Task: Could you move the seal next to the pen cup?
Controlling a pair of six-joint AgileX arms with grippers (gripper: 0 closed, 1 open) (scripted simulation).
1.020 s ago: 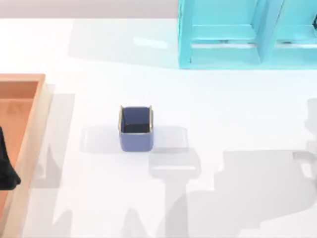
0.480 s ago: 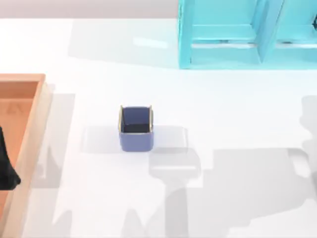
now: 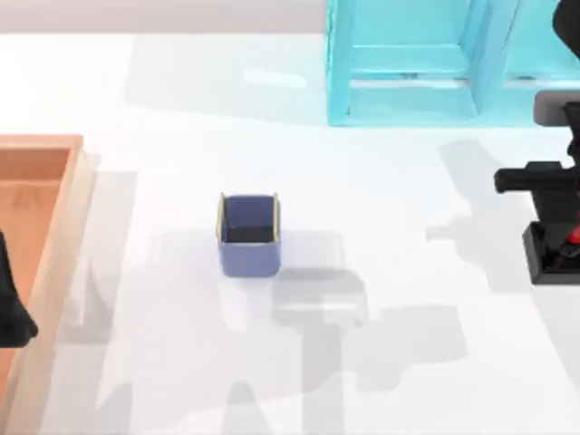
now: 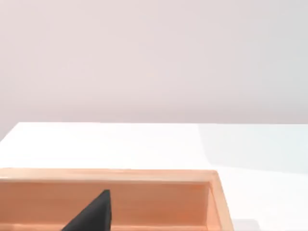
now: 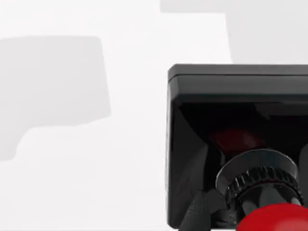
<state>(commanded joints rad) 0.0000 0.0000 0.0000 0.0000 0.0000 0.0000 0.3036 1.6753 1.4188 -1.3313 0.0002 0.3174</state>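
Top view: a white surface (image 3: 381,181) seen from above; the pen cup (image 3: 248,234), a small periwinkle-blue square cup with a tan rim and dark inside, stands upright left of centre, mouth up; at the right edge the right end effector (image 3: 555,217) appears as black parts, and just below them sits the seal (image 3: 550,256), its black square block with a sliver of red at the edge of the picture; the seal is well apart from the pen cup, far to its right; whether it rests on the surface or hangs above it cannot be told; an orange-brown wooden tray (image 3: 54,227) lies along the left edge with a black shape (image 3: 11,313) in it; a turquoise shelf unit (image 3: 426,63) stands at the back right; no writing is legible.

Left wrist view: the tray's wooden rim and the pointed black shape, with the white surface and a plain wall beyond.

Right wrist view: the seal is seen close up, black block farther from the camera, ribbed collar and glossy red knob nearer, so its long axis runs along the camera's line of sight; a dark textured finger (image 5: 195,216) lies beside the collar; whether the right end effector is clamped on the seal cannot be told.
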